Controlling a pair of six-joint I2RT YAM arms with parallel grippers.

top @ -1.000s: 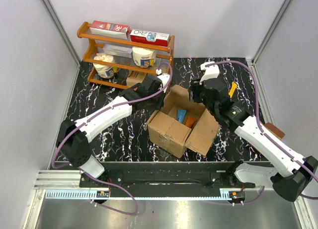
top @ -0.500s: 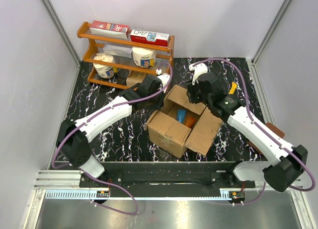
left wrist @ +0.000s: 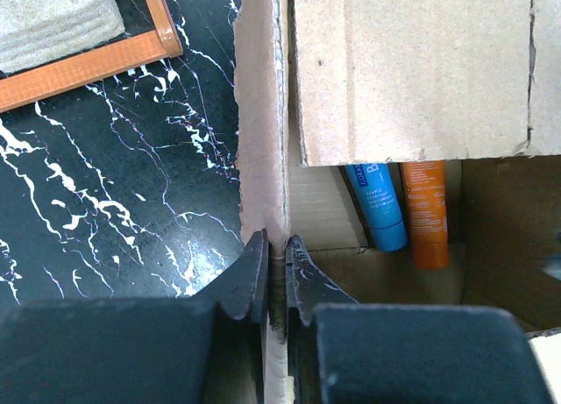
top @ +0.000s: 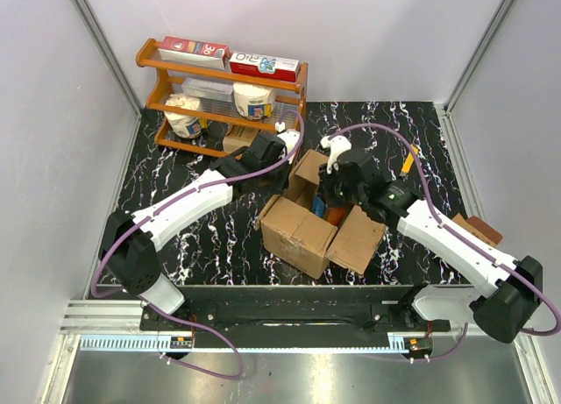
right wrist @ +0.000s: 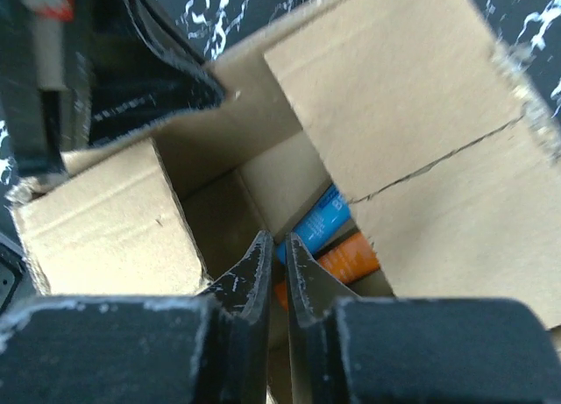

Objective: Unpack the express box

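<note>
Left wrist: L gripper [left wrist: 273, 248] pinches express box [left wrist: 412, 71] wall; R gripper [right wrist: 276, 243] nearly closed.

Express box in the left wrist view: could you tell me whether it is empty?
No, a blue tube and an orange tube lie inside the express box.

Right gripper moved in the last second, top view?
Yes. The right gripper has swung left and nearer, from beyond the box's far right corner to over its open top; the box stayed put.
</note>
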